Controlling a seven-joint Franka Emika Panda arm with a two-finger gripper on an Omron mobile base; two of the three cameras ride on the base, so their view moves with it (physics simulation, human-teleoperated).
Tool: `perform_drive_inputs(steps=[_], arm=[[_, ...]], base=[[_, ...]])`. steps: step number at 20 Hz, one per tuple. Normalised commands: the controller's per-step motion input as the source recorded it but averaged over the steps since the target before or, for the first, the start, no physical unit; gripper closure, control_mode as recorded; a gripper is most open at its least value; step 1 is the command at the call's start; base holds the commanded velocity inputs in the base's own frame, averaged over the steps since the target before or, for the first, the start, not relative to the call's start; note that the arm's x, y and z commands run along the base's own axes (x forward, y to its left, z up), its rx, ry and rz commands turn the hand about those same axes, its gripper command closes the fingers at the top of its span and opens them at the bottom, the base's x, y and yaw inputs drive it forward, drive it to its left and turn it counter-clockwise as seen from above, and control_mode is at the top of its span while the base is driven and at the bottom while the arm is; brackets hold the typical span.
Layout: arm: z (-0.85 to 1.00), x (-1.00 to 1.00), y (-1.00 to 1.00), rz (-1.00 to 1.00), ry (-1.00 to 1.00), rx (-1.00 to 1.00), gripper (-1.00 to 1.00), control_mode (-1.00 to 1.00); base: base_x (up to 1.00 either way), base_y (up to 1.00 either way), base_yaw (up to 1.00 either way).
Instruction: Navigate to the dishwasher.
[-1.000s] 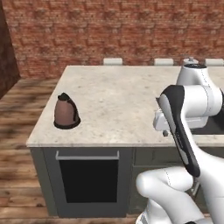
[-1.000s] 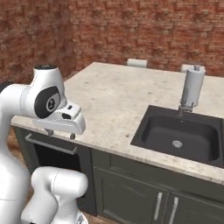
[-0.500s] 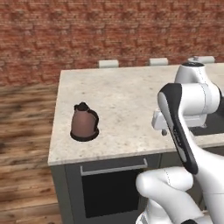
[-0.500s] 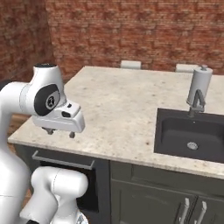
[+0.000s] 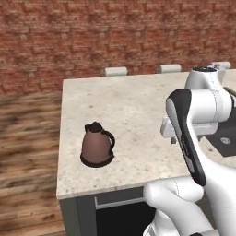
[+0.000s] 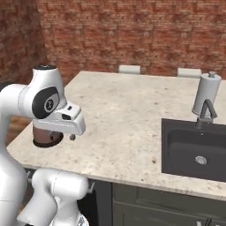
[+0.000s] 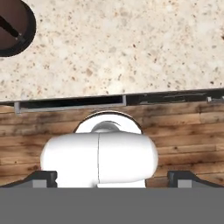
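Note:
The dishwasher sits under the counter's near edge, straight ahead of the base. It has a grey top band with a bar handle and a black panel below. From above, the hand view looks down on its silvery handle along the counter's edge. In the right base view its front is mostly hidden by my own body. My gripper hangs over the counter's near edge and points down. The gripper is open, its tips wide apart and holding nothing.
A brown kettle stands on the speckled stone counter near its front left corner. A dark sink with faucet and a paper towel roll lie to the right. Wooden floor spreads to the left, and a brick wall stands behind.
The whole picture has shifted: the base has driven closer to the counter, so kettle and dishwasher look larger and lower. The arm keeps its pose.

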Motion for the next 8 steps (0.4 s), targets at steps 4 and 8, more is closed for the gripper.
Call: perform_drive_inputs(steps=[4,8], arm=[[0.0,0.0,0.0,0.0,0.0,0.0,-1.0,1.0],[0.0,0.0,0.0,0.0,0.0,0.0,-1.0,1.0]], base=[[0.44,0.0,0.0],[0.33,0.0,0.0]])
